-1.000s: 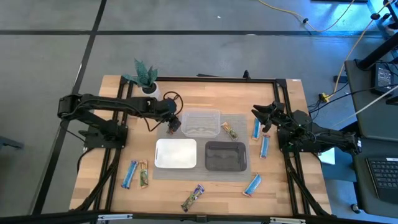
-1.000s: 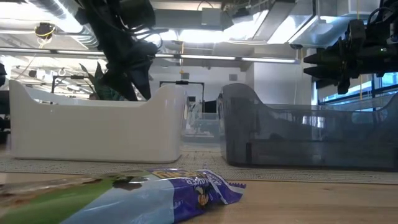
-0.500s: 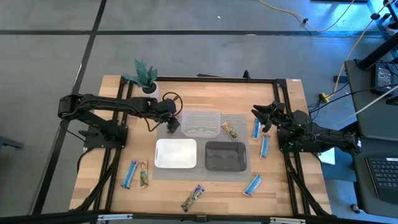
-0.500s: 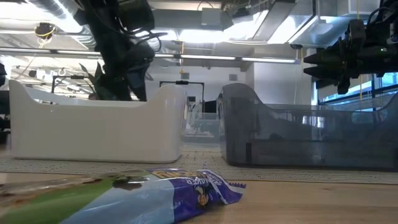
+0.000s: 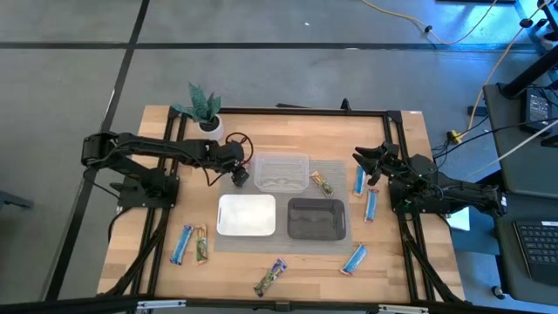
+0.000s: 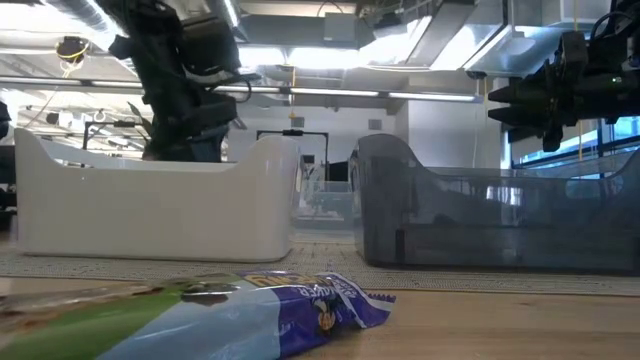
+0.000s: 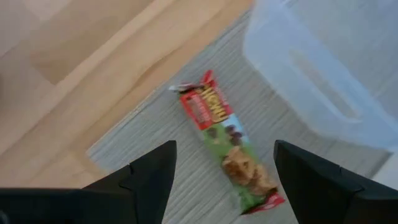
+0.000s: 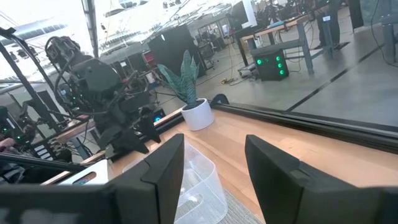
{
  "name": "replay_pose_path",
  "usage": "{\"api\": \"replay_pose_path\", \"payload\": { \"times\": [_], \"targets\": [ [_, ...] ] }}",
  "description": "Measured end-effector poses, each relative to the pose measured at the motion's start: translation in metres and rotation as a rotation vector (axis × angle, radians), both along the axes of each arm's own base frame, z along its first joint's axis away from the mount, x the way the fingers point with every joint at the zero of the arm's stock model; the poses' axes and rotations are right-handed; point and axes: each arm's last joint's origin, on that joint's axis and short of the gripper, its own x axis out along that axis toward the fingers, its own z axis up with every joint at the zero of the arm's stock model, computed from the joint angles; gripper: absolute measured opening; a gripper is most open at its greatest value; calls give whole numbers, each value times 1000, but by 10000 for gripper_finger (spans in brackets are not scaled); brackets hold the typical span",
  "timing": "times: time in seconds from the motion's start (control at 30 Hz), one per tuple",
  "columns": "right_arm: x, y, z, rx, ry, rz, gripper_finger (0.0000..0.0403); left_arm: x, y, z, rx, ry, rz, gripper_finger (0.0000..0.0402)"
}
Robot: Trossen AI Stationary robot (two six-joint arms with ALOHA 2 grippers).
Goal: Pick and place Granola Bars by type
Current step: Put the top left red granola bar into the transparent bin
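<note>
Our left gripper [image 7: 221,180] hangs with its fingers spread apart and nothing between them, over the grey mat [image 7: 155,143] just off the left end of the clear tray [image 5: 281,172]. Directly below it, in the gap between the two fingers as the left wrist view shows it, lies a green and red granola bar [image 7: 227,143], flat on the mat and clear of both fingers; the tray's rounded corner sits close beside it.

Our right gripper [image 5: 362,157] waits near the table's right edge with its fingers apart, holding nothing. Two blue bars [image 5: 359,180] [image 5: 371,204] lie just beside it on the wood, and a brown and green bar [image 5: 323,183] rests between them and the clear tray.

On the mat in front of the clear tray stand the white tray [image 5: 246,215] and the dark tray [image 5: 316,218], side by side. Toward the front left corner we see a blue bar [image 5: 181,244] next to a brown one [image 5: 201,244]; along the front edge lie a green and purple bar [image 5: 270,277] and another blue bar [image 5: 353,259].

The wooden table [image 5: 166,131] carries a small potted plant [image 5: 203,108] at its back left corner. Around it is grey floor with dark lines; beyond, an open workshop with ceiling lights and benches.
</note>
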Motion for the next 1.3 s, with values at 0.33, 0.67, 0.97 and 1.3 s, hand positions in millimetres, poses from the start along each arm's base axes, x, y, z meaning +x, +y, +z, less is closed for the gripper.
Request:
{"api": "replay_pose_path", "payload": {
  "times": [0.33, 0.67, 0.97, 1.3],
  "targets": [
    [0, 0, 0, 21, -10, -7, 174, -2, -1, -11, -12, -39, 35, 261],
    [0, 0, 0, 19, -10, -7, 174, -1, -2, -16, -4, -72, 49, 261],
    [0, 0, 0, 17, -8, -8, 174, 10, -2, -39, -3, -13, 64, 260],
    [0, 0, 0, 17, -9, -16, 174, 16, -1, -56, -31, 27, 91, 257]
  ]
}}
